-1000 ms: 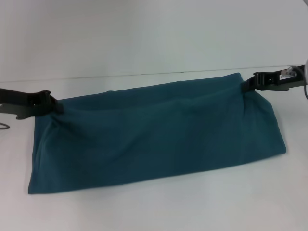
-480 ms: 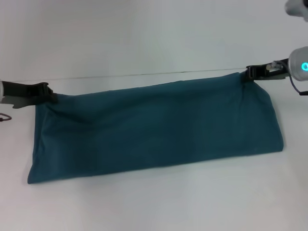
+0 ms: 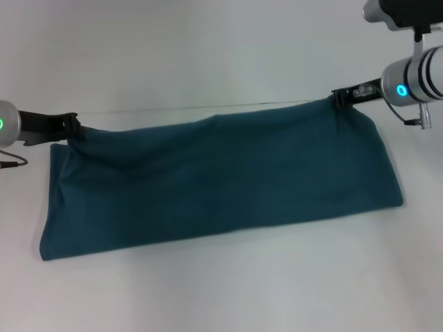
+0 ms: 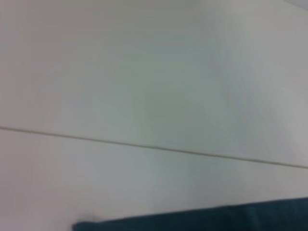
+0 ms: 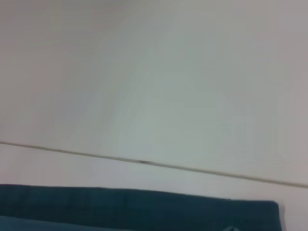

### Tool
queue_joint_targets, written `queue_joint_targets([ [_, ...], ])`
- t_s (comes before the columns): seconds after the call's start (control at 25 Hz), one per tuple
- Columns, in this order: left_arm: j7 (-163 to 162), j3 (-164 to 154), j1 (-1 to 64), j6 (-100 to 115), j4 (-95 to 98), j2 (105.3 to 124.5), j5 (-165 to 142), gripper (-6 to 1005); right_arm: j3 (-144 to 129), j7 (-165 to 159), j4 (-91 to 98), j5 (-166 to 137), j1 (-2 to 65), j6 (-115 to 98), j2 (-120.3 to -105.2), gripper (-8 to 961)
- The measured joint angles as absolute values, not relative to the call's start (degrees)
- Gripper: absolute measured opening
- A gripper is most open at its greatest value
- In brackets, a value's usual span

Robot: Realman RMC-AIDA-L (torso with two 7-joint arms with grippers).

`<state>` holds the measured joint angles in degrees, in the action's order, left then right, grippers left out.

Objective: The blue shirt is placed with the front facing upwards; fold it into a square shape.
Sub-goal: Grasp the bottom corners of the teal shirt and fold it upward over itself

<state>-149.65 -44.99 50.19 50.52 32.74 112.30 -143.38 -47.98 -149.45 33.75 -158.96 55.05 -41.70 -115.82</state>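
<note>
Shirt (image 3: 221,180): one, folded long on tabletop (image 3: 221,290); far corners pinched by two pincers, left pincer (image 3: 73,127), right pincer (image 3: 339,98).

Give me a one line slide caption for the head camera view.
Left gripper and right gripper pinch the far corners of the folded blue shirt on the white table.

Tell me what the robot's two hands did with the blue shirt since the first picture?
Both grippers kept their pinch on the blue shirt's far corners and carried them away from the robot. The left gripper sank a little; the right gripper did too and shifted inward. The far edge got wavier. The near edge stayed lying on the white table.
</note>
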Motion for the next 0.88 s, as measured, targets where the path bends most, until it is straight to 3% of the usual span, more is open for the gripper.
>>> queue_joint_targets([
  [0.88, -150.0, -45.1, 50.9, 47.6, 32.7, 113.03, -145.5, 74, -50.9, -151.2, 30.6, -163.4, 58.4, -36.6, -115.96, 69],
])
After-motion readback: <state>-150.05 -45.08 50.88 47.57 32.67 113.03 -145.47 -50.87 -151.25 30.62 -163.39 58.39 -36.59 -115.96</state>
